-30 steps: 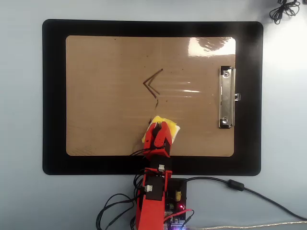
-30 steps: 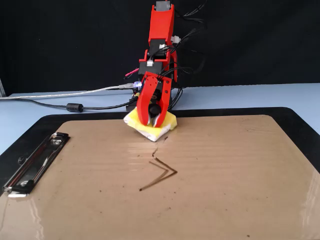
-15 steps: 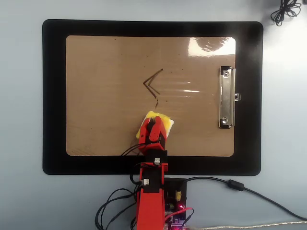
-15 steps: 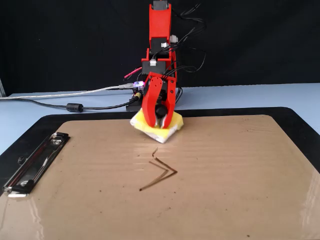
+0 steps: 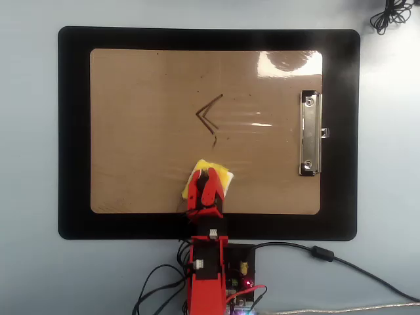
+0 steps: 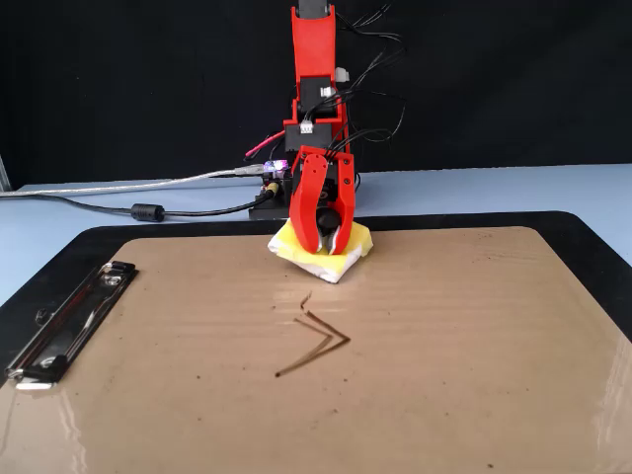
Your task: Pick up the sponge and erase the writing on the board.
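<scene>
Red hand is clamping the yellow sponge by its black knob at the upper middle of the fixed view, pressing it on the brown board. Its jaws are hiding only the middle of the sponge. The writing is sitting near the frame's centre overhead, apart from the sponge.

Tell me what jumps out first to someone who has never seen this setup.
The bright red gripper at the board's near edge in the overhead view, its fingers closed around the yellow sponge. Next, the dark zigzag writing mid-board, clear of the sponge, and the silver clip at the right end.
</scene>
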